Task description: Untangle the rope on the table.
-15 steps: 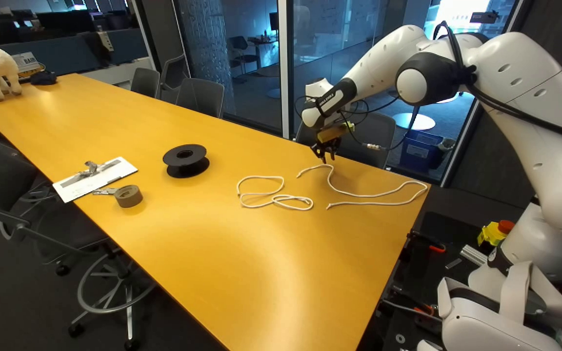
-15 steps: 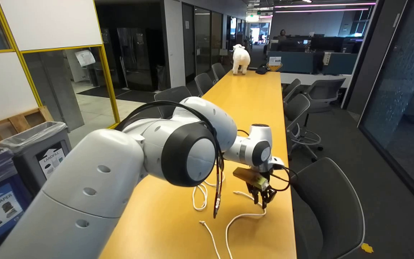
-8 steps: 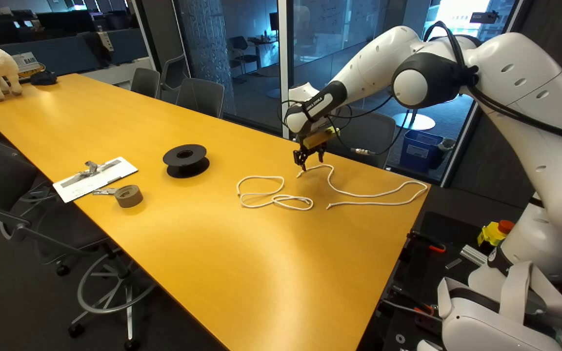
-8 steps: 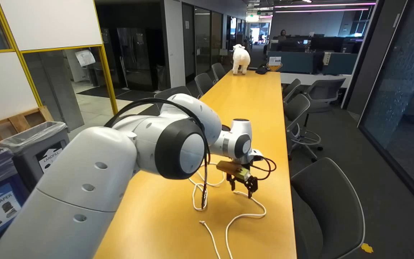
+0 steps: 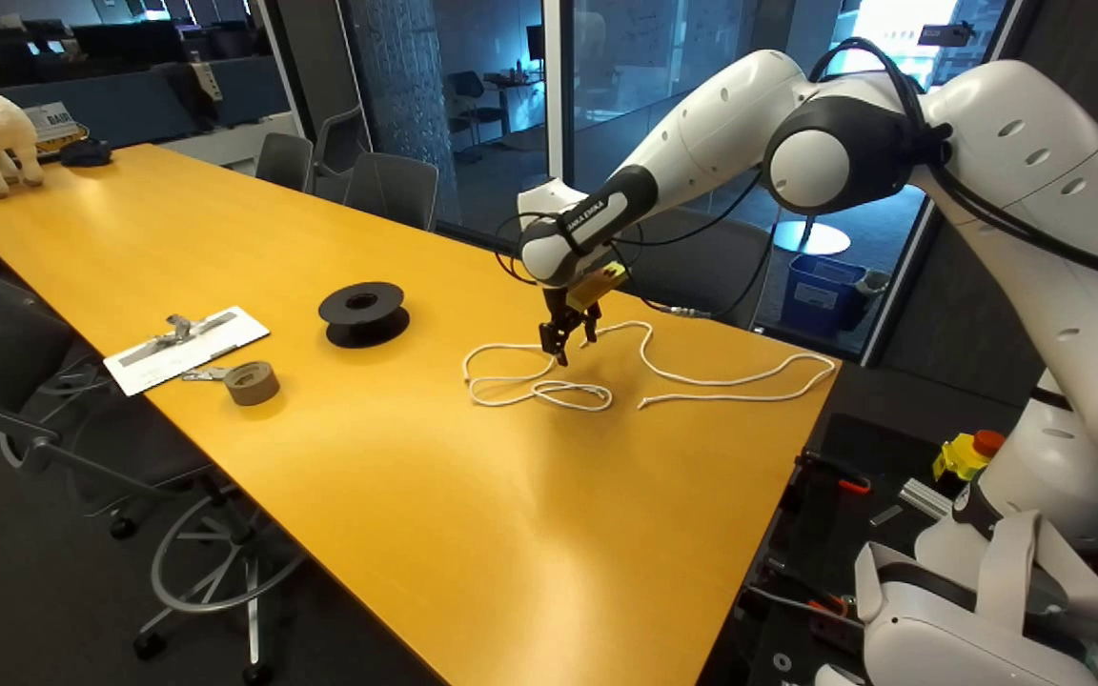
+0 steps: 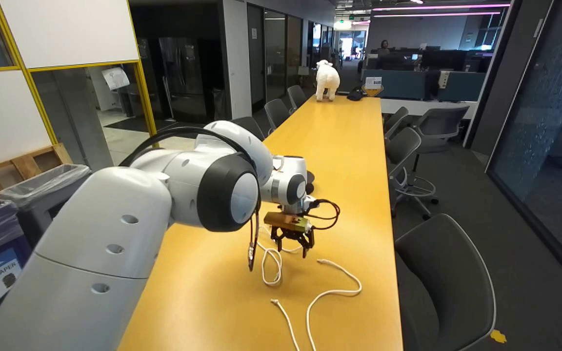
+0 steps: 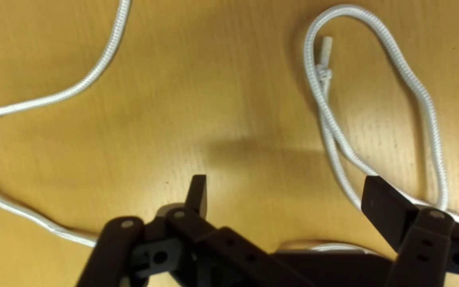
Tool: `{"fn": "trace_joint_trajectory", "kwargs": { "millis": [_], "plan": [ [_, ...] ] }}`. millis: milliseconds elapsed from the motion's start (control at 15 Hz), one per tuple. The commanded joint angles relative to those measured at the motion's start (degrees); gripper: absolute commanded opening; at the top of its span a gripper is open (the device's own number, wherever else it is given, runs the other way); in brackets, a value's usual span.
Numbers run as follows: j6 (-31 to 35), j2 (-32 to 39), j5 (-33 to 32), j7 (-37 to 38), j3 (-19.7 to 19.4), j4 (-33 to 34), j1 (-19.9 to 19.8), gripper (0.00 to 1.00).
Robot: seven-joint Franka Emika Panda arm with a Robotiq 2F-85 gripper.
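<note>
The cream rope (image 5: 716, 383) lies on the yellow-orange table (image 5: 473, 495), with a bunched, looped part (image 5: 573, 408) further from the robot base. Over the edge of that bunch hovers my gripper (image 5: 576, 351), jaws wide apart and nothing between them. In an exterior view the gripper (image 6: 291, 251) hides some of the loops. In the wrist view, an open rope loop (image 7: 349, 10) and a knotted rope end (image 7: 324, 71) lie to the right of the gripper (image 7: 286, 176). Its right finger (image 7: 387, 211) covers strands there; contact cannot be told. A curved strand (image 7: 26, 105) runs at the left.
A black spool (image 5: 361, 314), a tape roll (image 5: 252, 384) and a white clipboard (image 5: 185, 351) sit further along the table. Chairs (image 6: 447, 278) line the sides. A white plush sheep (image 6: 328, 83) stands at the far end.
My gripper has travelled away from the stretched strand toward the looped bunch, and its fingers have spread wider. The rope shows no visible movement.
</note>
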Motion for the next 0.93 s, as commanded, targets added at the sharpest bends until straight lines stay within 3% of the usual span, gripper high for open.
{"fn": "trace_joint_trajectory", "kwargs": {
  "millis": [0, 400, 867],
  "plan": [
    [-1.0, -3.1, -1.3, -5.1, 1.8, -3.1, 0.9, 1.0],
    [3.3, -5.1, -0.7, -10.5, 4.8, -7.7, 1.5, 1.0],
    [12.7, -8.3, 0.3, -13.0, 7.4, -16.8, 1.2, 1.0]
  ]
}}
